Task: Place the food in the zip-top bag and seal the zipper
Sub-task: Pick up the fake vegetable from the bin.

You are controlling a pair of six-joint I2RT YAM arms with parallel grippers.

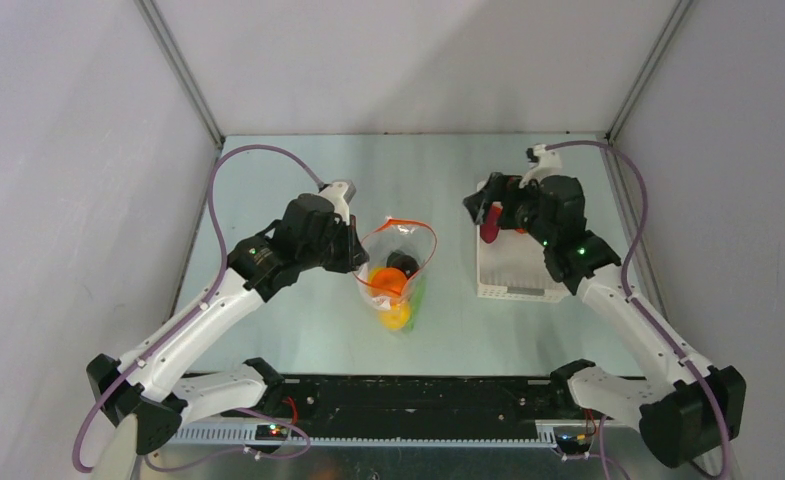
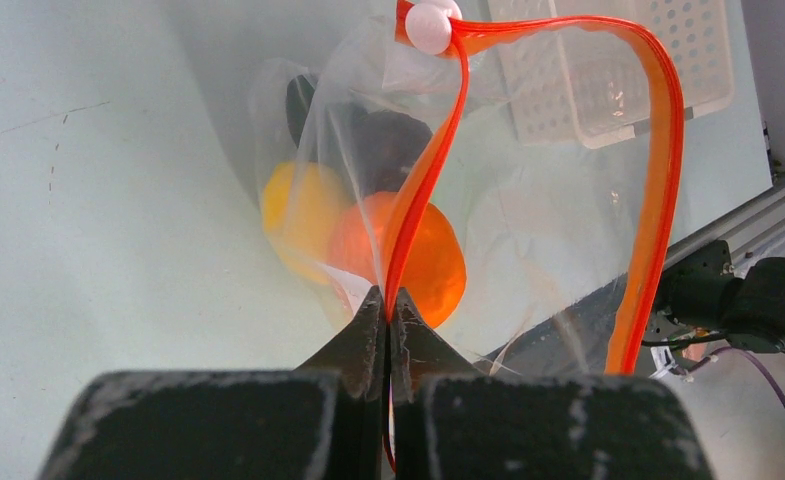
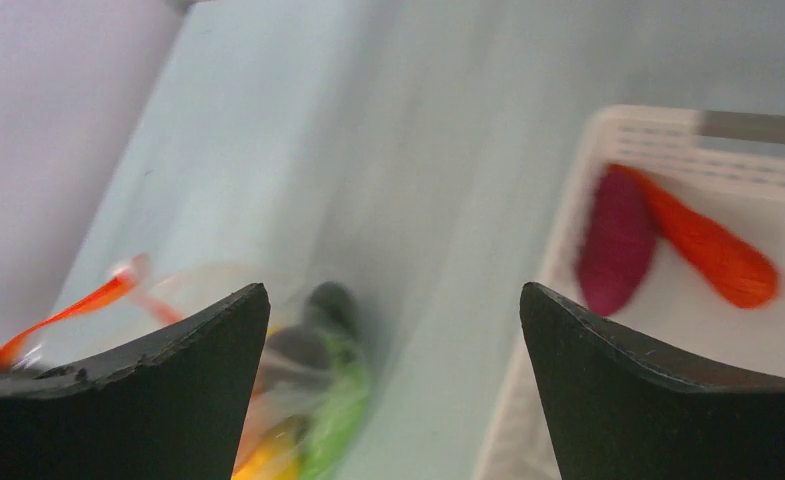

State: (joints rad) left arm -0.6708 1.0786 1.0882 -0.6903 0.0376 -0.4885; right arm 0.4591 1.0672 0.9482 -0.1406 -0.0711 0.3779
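The filling step is judged to be in hand. The bag (image 1: 418, 245) rests on the surface (image 1: 308, 320), its zipper (image 2: 658, 200) clamped at one side by the left end effector (image 2: 388, 312), so the mouth is looped open. An orange (image 2: 408, 255) and a lemon (image 2: 293, 210) are seen inside (with darker and green pieces). The right end effector (image 3: 393, 300) is spread apart and empty near the basket (image 1: 513, 278), where a purple piece (image 3: 616, 240) and a chili (image 3: 708, 245) lie touching. One is to be gripped next and carried to the mouth. The basket wall and floppy rim are the likely obstacles.
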